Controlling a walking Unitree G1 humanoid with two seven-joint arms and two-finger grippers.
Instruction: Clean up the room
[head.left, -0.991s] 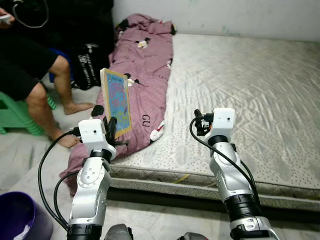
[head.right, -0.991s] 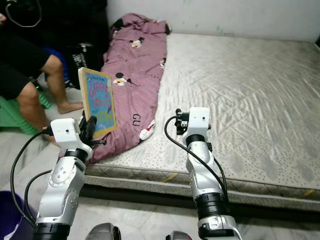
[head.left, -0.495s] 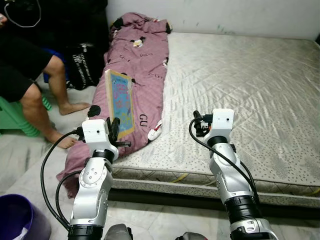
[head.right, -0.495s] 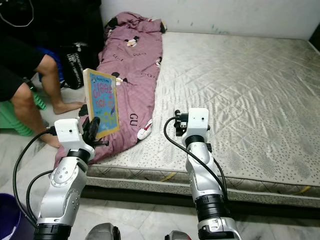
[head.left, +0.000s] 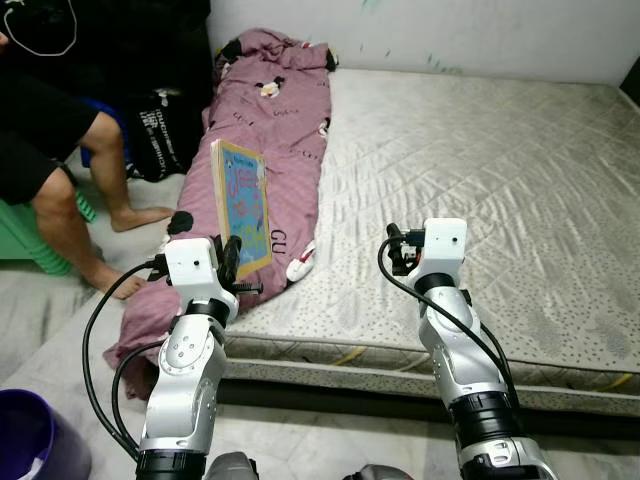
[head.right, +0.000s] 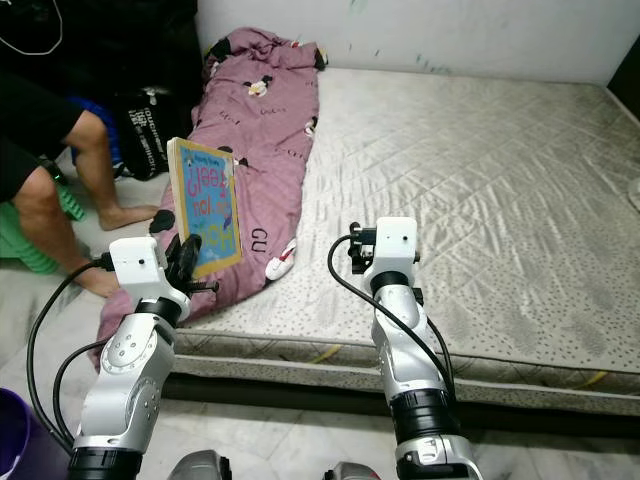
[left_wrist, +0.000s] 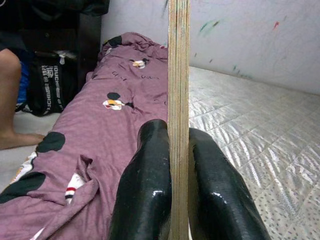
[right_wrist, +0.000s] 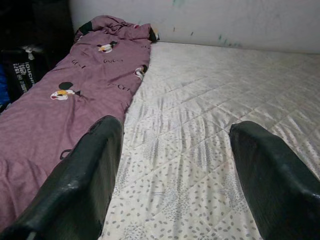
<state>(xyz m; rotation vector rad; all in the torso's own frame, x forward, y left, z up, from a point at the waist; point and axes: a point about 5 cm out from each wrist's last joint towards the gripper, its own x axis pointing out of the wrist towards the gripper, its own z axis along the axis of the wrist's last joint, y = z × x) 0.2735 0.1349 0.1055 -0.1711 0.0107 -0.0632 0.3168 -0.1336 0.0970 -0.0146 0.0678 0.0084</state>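
Board book (head.left: 241, 206) clamped upright in left end effector (left_wrist: 172, 200), right end effector (right_wrist: 172, 185) spread above mattress edge (head.left: 330, 345)

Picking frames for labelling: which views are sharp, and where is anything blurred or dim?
Both eye views are sharp and evenly lit. Left wrist view: the thin colourful board book and black fingers are soft up close; the purple cartoon-print blanket stays sharp. Right wrist view: fingers blurred, quilted grey mattress clear.
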